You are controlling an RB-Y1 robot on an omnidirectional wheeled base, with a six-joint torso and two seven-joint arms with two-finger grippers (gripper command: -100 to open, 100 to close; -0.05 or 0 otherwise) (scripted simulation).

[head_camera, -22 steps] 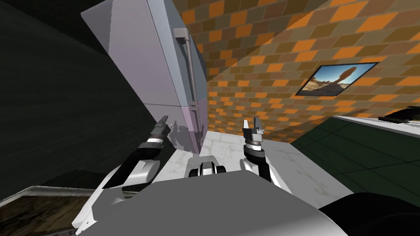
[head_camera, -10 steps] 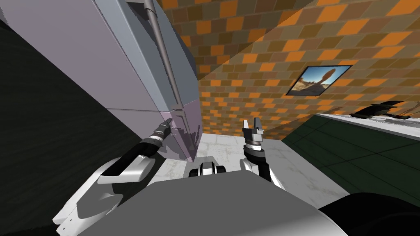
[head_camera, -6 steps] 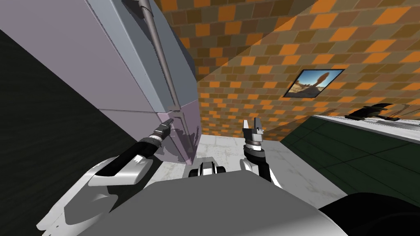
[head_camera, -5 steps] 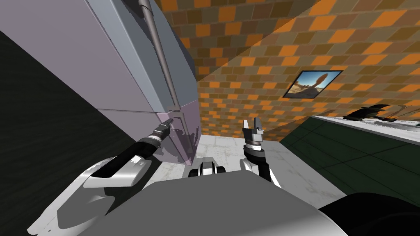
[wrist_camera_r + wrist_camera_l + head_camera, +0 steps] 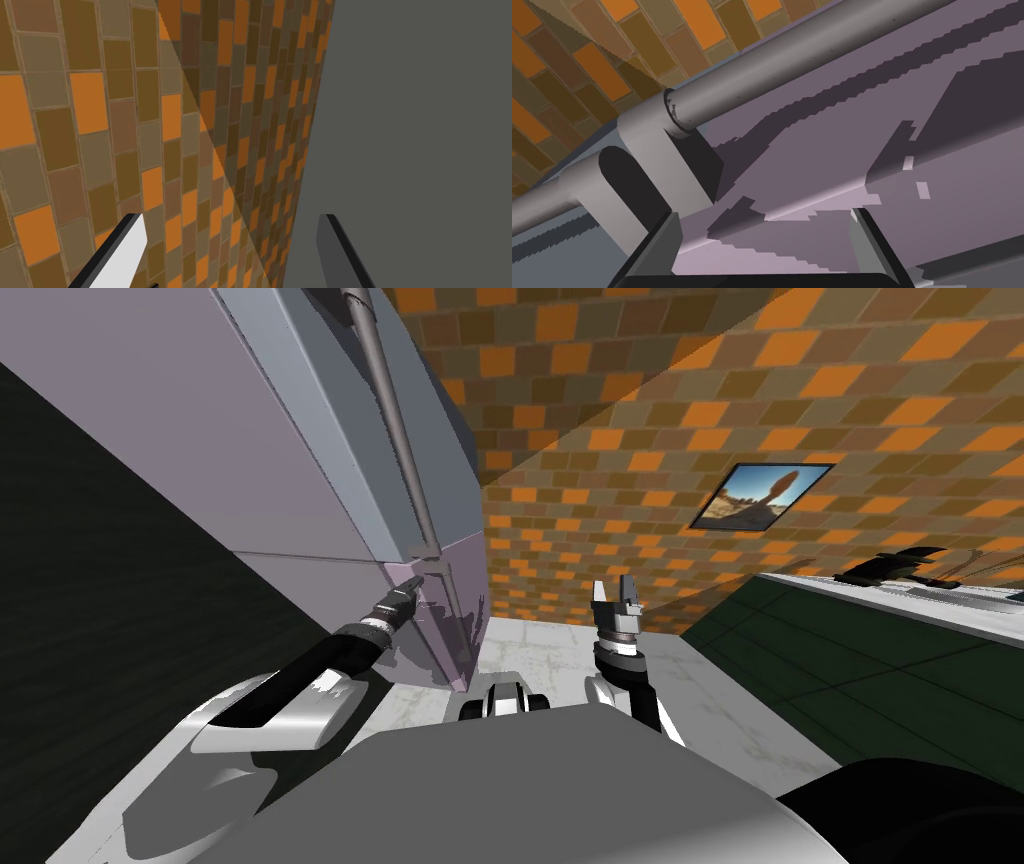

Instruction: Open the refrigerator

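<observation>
Two left jaws apart near refrigerator door (image 5: 322,408) seam, beside handle bracket (image 5: 646,142).

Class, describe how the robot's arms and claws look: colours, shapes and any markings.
Each arm has a white shell, a black forearm and a pale wrist band. The left claw and right claw are dark boxes, each with two thin, flat, grey blade-like fingers.

Framed picture (image 5: 760,496): desert rock under blue sky, dark frame, hung on brick wall (image 5: 640,408) of orange, brown and tan bricks. Below picture, toward its right: table (image 5: 900,600) with pale top and dark green panelled front. Dark flat object (image 5: 895,566) lies on table top, below-right of picture. Pale marbled floor (image 5: 560,638) below-left of picture, at wall foot.
</observation>
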